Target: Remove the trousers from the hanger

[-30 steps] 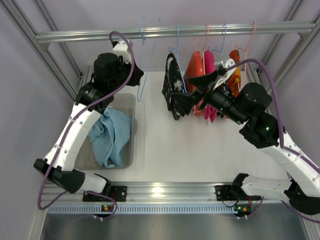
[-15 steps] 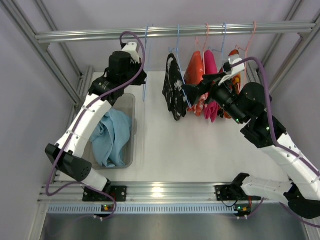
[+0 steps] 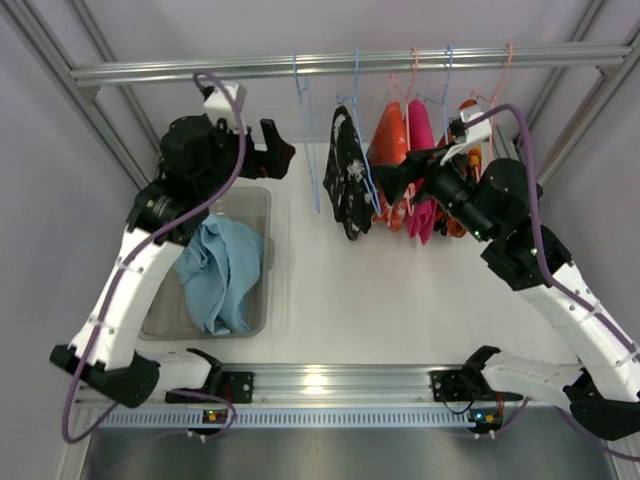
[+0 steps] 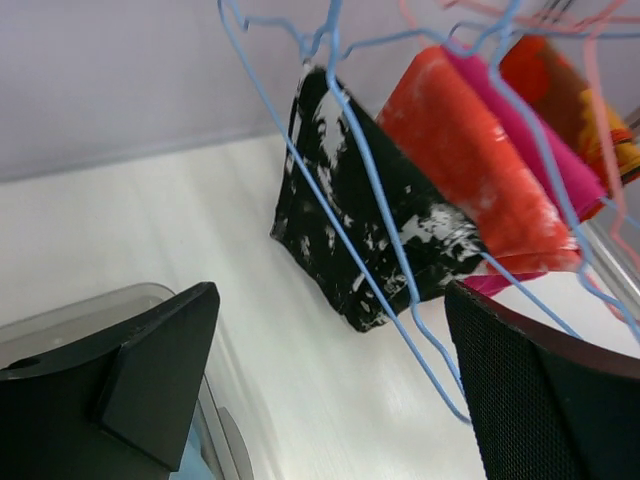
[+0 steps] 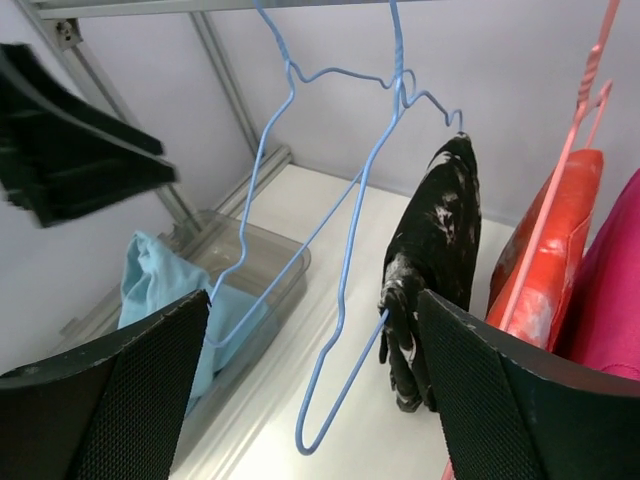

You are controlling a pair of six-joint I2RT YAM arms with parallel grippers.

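Clear bin point(image 3: 258, 208) holds a crumpled light-blue garment point(image 3: 222, 275)

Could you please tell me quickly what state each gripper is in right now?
Left gripper: open, holding nothing.
Right gripper: open, holding nothing.

Left arm point(image 3: 125, 278) raised, left hand point(image 3: 278, 152) spread wide. Right arm point(image 3: 568, 308) raised, right hand point(image 3: 388, 183) parted, pointing left.

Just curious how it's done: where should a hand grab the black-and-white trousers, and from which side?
Probably the loose lower end of the black-and-white trousers, from the near left: they hang folded over a blue hanger, free below, with the orange garment crowding their right.
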